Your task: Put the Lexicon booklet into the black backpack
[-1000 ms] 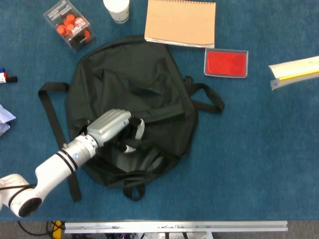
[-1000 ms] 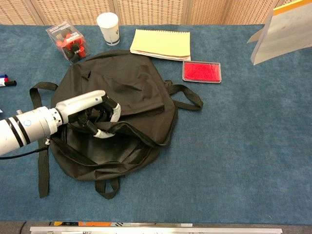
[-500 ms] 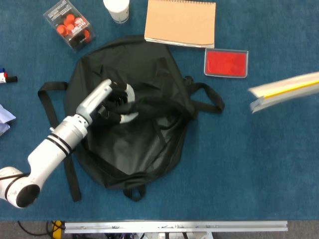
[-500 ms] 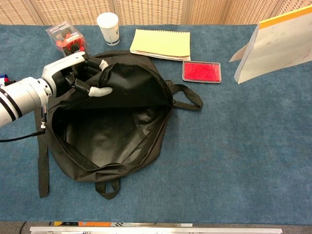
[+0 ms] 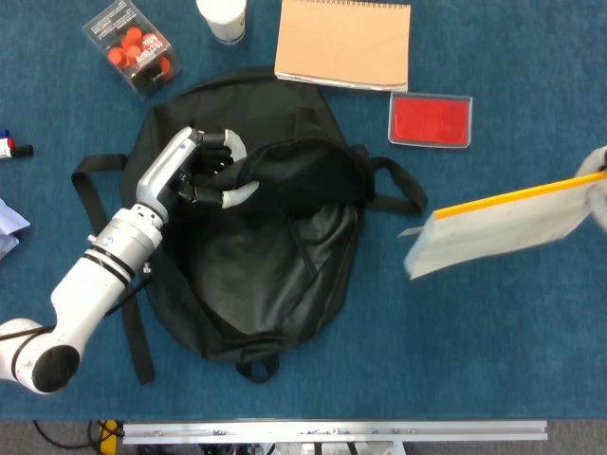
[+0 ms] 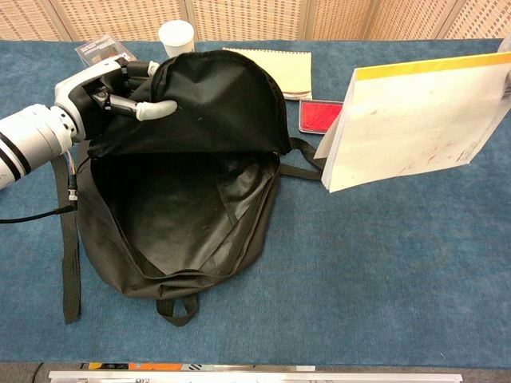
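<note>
The black backpack (image 5: 266, 275) lies on the blue table with its mouth wide open (image 6: 184, 215). My left hand (image 5: 204, 171) grips the bag's top flap and holds it lifted up and back (image 6: 112, 88). The Lexicon booklet (image 5: 503, 223), white with a yellow strip along one edge, hangs tilted in the air to the right of the bag (image 6: 415, 120). My right hand (image 5: 597, 163) holds it at the frame's right edge; only a sliver of the hand shows. The booklet's lower left corner is close to the bag's right strap.
Behind the bag lie a tan notepad (image 5: 343, 43), a red flat box (image 5: 431, 120), a white cup (image 5: 223, 17) and a clear box of orange-red pieces (image 5: 133, 47). Markers (image 5: 9, 147) and paper (image 5: 8, 223) sit at the left edge.
My left hand has pulled the flap up and back, opening the bag wide. The booklet has swung in from the right, lower and closer to the bag.
</note>
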